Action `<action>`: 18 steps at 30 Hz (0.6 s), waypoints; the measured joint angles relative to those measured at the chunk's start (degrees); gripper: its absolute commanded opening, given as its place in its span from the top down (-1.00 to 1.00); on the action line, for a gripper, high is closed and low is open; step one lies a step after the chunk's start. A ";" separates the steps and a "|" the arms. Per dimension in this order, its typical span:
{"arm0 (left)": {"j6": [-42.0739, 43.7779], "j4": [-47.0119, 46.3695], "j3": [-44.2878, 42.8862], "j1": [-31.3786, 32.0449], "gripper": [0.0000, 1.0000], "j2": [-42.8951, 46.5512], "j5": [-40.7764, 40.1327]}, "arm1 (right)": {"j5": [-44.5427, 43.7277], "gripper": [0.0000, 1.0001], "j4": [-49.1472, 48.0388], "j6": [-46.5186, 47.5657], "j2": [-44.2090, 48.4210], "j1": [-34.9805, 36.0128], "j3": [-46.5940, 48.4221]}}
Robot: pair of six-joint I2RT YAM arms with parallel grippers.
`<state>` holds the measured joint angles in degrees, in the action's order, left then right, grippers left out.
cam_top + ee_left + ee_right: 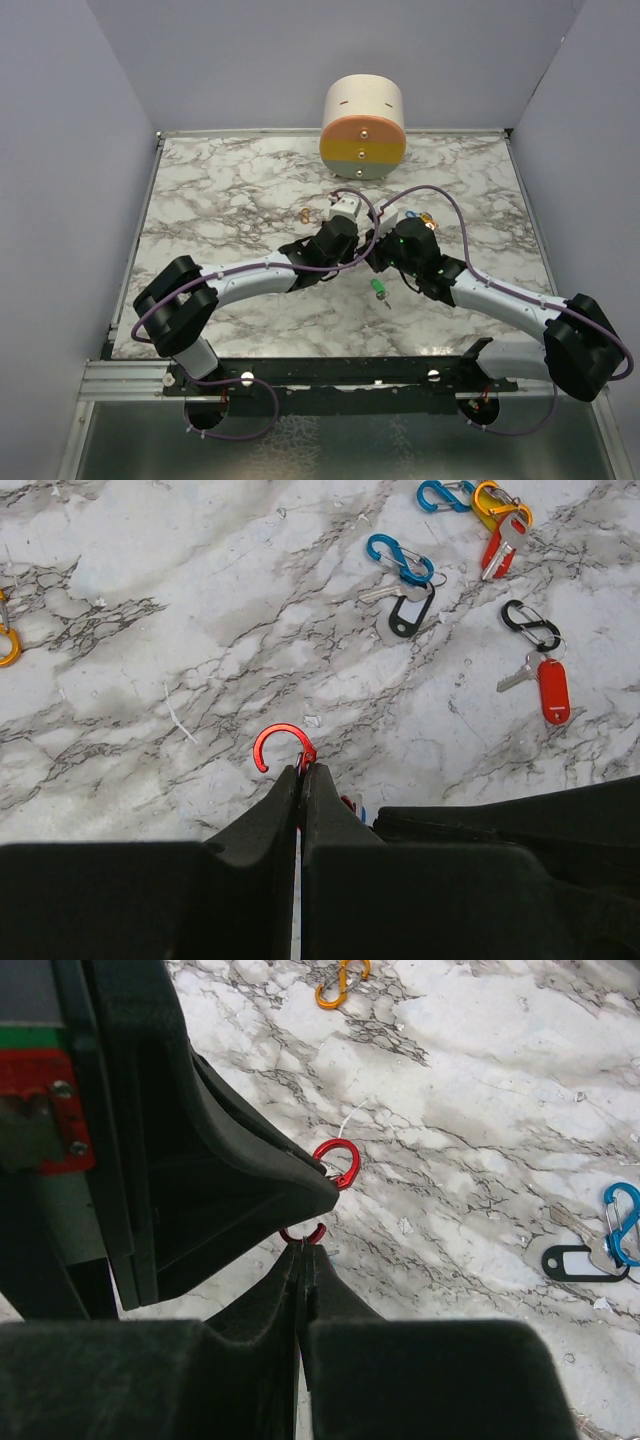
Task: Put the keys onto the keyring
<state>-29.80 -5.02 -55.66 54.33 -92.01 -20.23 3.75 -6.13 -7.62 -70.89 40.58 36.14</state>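
My left gripper (302, 770) is shut on a red S-shaped clip, whose open upper loop (282, 745) sticks out above the fingertips. My right gripper (303, 1250) is shut on the same clip's other red loop (303, 1234), directly under the left finger (250, 1185). Both grippers meet at mid-table (367, 252). A black-headed key (405, 615) lies with a blue clip (400, 558). A red-headed key (552, 690) lies with a black clip (531, 625). Another red key (502, 542) lies with a yellow clip (497, 500). A green-headed key (380, 290) lies in front of the grippers.
A round cream, orange and yellow container (363, 128) stands at the table's back edge. A loose orange clip (305, 213) lies left of the grippers and also shows in the right wrist view (340, 982). A second blue clip (440, 495) lies by the yellow one.
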 measured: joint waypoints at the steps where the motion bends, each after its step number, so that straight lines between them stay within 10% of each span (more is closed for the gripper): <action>1: 0.00 0.02 -0.11 -0.13 0.97 0.00 0.00 | 0.02 0.99 0.00 0.00 0.00 0.00 0.00; 9: 0.04 -0.02 -0.74 -0.70 0.03 -0.02 -0.33 | 0.00 0.98 0.00 0.02 0.00 0.04 0.00; 18: -0.09 0.26 -0.79 -1.51 -0.24 0.07 -2.40 | -0.11 0.99 0.26 0.26 0.00 0.09 -0.09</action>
<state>-29.89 -4.75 -56.45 52.82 -91.94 -22.63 3.64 -5.87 -7.35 -70.89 40.66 36.05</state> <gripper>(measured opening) 0.591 0.010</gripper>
